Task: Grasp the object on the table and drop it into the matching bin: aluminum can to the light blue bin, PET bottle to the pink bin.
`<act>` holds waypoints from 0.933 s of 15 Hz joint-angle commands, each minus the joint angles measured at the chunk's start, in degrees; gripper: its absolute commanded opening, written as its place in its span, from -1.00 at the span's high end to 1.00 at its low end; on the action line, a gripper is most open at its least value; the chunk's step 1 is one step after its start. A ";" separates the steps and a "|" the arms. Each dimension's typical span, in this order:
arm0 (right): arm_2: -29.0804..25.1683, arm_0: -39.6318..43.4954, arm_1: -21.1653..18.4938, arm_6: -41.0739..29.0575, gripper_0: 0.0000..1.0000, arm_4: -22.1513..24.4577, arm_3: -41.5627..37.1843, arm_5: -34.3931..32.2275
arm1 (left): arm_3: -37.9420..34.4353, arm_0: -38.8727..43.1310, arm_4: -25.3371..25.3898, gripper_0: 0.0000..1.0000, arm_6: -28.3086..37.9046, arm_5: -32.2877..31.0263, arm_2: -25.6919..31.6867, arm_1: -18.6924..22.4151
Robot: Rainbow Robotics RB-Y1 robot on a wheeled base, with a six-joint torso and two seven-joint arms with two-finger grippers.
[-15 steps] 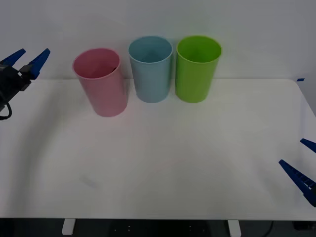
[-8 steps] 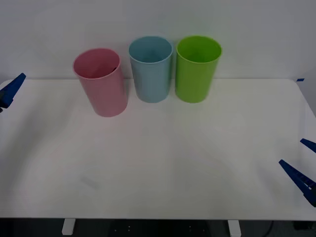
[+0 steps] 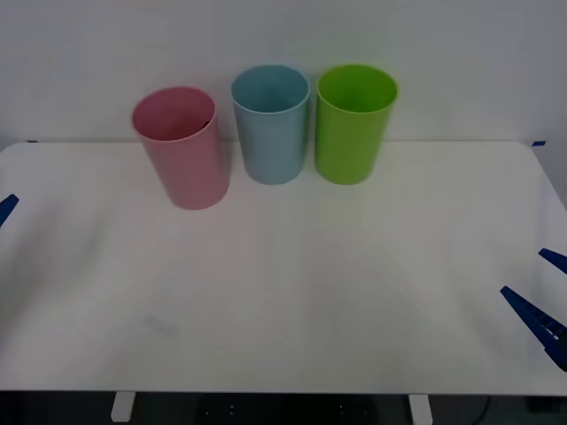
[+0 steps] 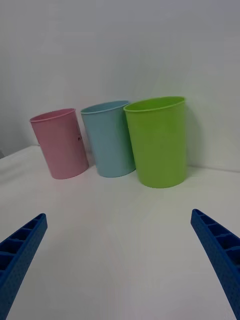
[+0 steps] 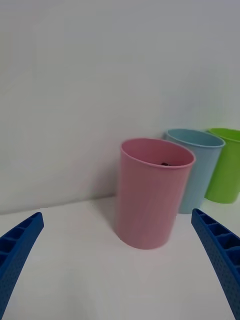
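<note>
The pink bin (image 3: 182, 150) stands upright at the back left of the white table (image 3: 283, 292), with the light blue bin (image 3: 270, 128) close on its right. A small dark spot shows at the pink bin's inner rim (image 5: 164, 163); I cannot tell what it is. The PET bottle and the aluminum can are out of view. My left gripper (image 5: 117, 215) is open and faces the pink bin from a distance; one of its fingertips (image 3: 6, 206) pokes in at the table's left edge. Over the front right corner my right gripper (image 3: 523, 272) is open and holds nothing.
A lime green bin (image 3: 354, 124) stands upright right of the light blue bin, nearly touching it. All three bins line up along the back edge before a white wall. The table's front edge runs behind the right gripper.
My left gripper has drawn back from beside the pink bin, down along the table's left edge, until only a fingertip shows in the front view. The right gripper and bins have not moved.
</note>
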 commanded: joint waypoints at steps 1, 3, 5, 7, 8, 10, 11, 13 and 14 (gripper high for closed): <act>0.00 0.00 0.00 0.00 -1.00 0.00 0.00 0.00 | -0.56 3.62 2.23 -1.00 -3.42 -2.19 0.18 0.13; 0.00 0.00 0.00 0.00 -1.00 0.00 0.00 0.00 | -0.83 5.82 3.28 -1.00 -4.47 -3.60 0.26 0.13; 0.00 0.00 0.00 0.00 -1.00 0.00 0.00 0.00 | -0.91 7.31 3.81 -1.00 -5.27 -5.53 0.62 0.13; 0.00 0.00 0.00 0.00 -1.00 0.00 0.00 0.00 | -1.00 8.45 4.51 -1.00 -5.79 -6.94 0.70 0.13; 0.00 0.00 0.00 0.00 -1.00 0.00 0.00 0.00 | -1.18 8.98 4.60 -1.00 -6.06 -7.12 0.62 0.13; 0.00 0.00 0.00 0.00 -1.00 0.00 0.00 0.00 | -1.88 9.68 4.78 -1.00 -6.23 -7.38 0.18 0.04; 0.00 0.00 0.00 0.00 -1.00 0.00 0.00 0.00 | -2.06 9.95 4.78 -1.00 -6.14 -7.47 -0.18 0.04; 0.00 0.00 0.00 0.00 -1.00 0.00 0.00 0.00 | -2.14 9.95 4.78 -1.00 -6.06 -7.47 -1.05 0.04; 0.00 0.00 0.00 0.00 -1.00 0.00 0.00 0.00 | -2.14 9.95 4.78 -1.00 -6.06 -7.47 -1.05 0.04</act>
